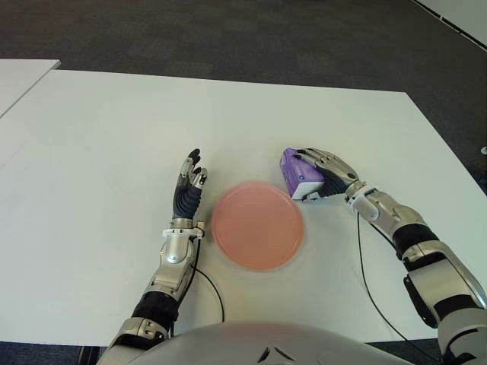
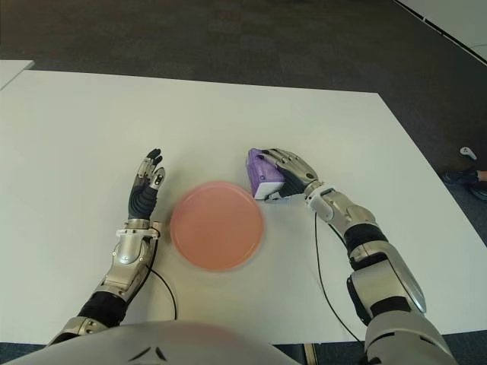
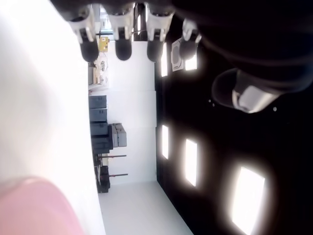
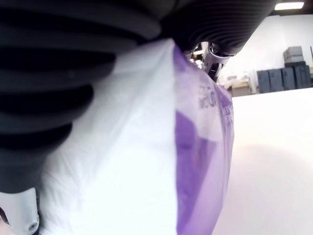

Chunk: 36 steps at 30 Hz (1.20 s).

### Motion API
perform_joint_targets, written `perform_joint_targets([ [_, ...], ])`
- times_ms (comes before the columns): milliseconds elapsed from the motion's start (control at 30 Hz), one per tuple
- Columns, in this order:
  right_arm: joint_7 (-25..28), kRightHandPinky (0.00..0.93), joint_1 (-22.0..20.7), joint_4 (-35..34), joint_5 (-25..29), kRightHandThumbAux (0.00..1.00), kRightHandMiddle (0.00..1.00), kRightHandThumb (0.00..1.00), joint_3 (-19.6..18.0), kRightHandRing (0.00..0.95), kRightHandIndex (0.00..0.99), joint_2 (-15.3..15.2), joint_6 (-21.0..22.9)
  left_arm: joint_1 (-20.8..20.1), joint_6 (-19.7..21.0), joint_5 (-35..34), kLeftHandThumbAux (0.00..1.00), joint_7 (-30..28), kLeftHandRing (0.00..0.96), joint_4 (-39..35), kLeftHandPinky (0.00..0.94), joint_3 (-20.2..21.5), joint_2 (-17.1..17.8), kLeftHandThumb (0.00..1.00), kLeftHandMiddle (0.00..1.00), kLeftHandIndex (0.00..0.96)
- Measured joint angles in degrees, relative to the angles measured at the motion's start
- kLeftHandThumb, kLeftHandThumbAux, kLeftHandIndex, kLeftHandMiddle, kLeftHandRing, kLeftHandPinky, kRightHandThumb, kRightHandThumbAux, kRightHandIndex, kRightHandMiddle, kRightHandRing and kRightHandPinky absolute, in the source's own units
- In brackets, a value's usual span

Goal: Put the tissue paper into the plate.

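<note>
A purple and white tissue pack [image 1: 298, 175] sits on the white table [image 1: 99, 137], just past the right rim of the round pink plate [image 1: 257, 225]. My right hand [image 1: 329, 176] is at the pack, fingers spread open and not yet closed on it. In the right wrist view the tissue pack [image 4: 195, 147] fills the frame, close to the dark finger pads [image 4: 58, 73]. My left hand [image 1: 188, 188] shows to the left of the plate, fingers straight and holding nothing.
A second white table's corner [image 1: 19, 76] shows at the far left. Dark carpet [image 1: 228, 38] lies beyond the table's far edge. A black cable [image 1: 365, 281] runs along my right forearm over the table.
</note>
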Motion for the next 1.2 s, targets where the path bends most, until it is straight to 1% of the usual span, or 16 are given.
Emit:
perform_joint_targets([
  [167,-5.91,0.0,-1.56,3.89,-1.16,0.686,0.031,0.118,2.88,0.0,0.0,1.31,1.11,0.0,-0.2,0.0,0.369,0.01,0.0,0.13,0.0,0.08,0.01,0.0,0.0,0.0],
  [300,-8.94,0.0,-2.18,5.74,-1.17,0.675,0.025,0.156,4.31,0.0,0.0,1.92,1.51,0.0,-0.2,0.0,0.373,0.01,0.0,0.13,0.0,0.11,0.02,0.0,0.0,0.0],
  [433,-10.91,0.0,-2.57,7.09,-1.11,0.668,0.021,0.195,4.92,0.0,0.0,2.51,1.9,0.0,-0.2,0.0,0.381,0.01,0.0,0.13,0.0,0.11,0.03,0.0,0.0,0.0],
  [600,-12.4,0.0,-2.9,8.15,-0.92,0.665,0.021,0.228,5.34,0.0,0.0,3.04,2.01,0.01,-0.27,0.0,0.384,0.01,0.0,0.13,0.0,0.12,0.04,0.0,0.0,0.0],
  [767,-13.47,0.0,-3.2,8.74,-0.7,0.664,0.023,0.237,5.54,0.0,0.0,3.3,2.01,0.01,-0.34,0.0,0.381,0.15,0.0,0.13,0.0,0.13,0.04,0.0,0.0,0.0],
  [1167,-14.22,0.0,-3.28,9.51,-0.13,0.679,0.024,0.212,6.16,0.0,0.0,3.56,2.01,0.09,-1.08,0.0,0.393,0.59,0.0,0.12,0.0,0.15,0.03,0.0,0.0,0.0],
  [1200,-14.22,0.038,-3.27,9.52,-0.08,0.671,0.035,0.225,6.19,0.013,0.002,3.56,2.01,0.09,-1.14,0.0,0.396,0.59,0.0,0.12,0.0,0.15,0.04,0.0,0.0,0.0],
])
